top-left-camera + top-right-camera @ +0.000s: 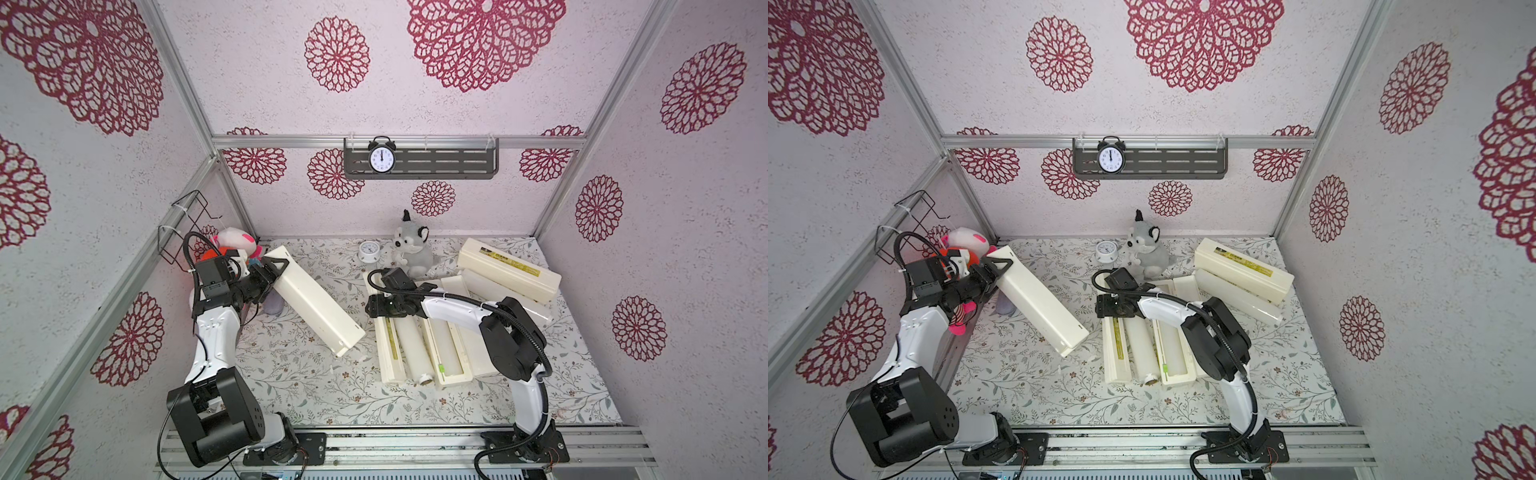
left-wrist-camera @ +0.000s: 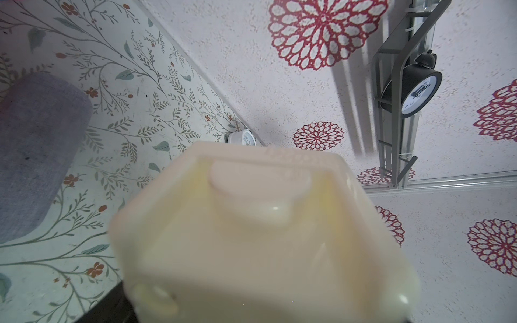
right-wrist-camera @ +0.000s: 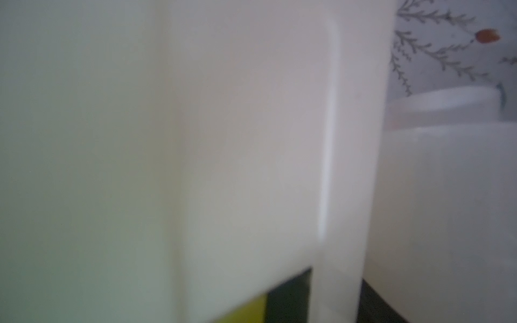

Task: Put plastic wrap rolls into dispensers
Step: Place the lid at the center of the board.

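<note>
No word or brand could be read anywhere. The black alarm clock (image 1: pixel 381 160) on the wall shelf (image 1: pixel 457 163) showed a ring of dark numerals on its white dial, too small to make out. The yellow-and-black label (image 1: pixel 510 261) on the closed dispenser (image 1: pixel 511 277) bore illegible print, and the small white clock (image 1: pixel 368 251) on the table (image 1: pixel 291 374) was equally unreadable.

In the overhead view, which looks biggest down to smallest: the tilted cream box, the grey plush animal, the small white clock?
1. tilted cream box, largest
2. grey plush animal
3. small white clock, smallest
</note>
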You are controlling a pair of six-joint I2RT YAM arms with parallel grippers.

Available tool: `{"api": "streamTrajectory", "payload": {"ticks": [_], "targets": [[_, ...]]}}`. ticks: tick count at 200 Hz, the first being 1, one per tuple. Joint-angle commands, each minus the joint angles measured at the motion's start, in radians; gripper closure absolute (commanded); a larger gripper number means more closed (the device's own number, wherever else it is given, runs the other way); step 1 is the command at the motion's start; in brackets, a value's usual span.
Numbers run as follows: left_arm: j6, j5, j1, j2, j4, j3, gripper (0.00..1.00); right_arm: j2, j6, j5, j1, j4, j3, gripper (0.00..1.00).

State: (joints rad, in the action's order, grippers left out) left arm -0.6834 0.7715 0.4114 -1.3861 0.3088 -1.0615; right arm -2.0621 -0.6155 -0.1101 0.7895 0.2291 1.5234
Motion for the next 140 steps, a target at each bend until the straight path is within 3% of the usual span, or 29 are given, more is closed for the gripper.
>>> {"api": "streamTrajectory", "payload": {"ticks": [1,45,98,140], "targets": [[0.007,0.021,0.004,-0.001,-0.008,-0.007,0.29,-0.013,0.042,0.03,-0.005,-0.001,0.033,0.16],[0.014,0.025,0.004,0.005,0.002,0.003,0.29,-0.006,0.037,-0.069,-0.008,-0.038,0.04,0.01],[0.02,0.026,0.004,0.007,0.01,0.01,0.29,-0.002,0.023,-0.065,-0.013,-0.043,0.033,0.01],[0.028,0.074,-0.011,-0.015,0.001,0.012,0.28,0.164,0.097,-0.061,-0.065,-0.121,-0.08,0.03]]}}
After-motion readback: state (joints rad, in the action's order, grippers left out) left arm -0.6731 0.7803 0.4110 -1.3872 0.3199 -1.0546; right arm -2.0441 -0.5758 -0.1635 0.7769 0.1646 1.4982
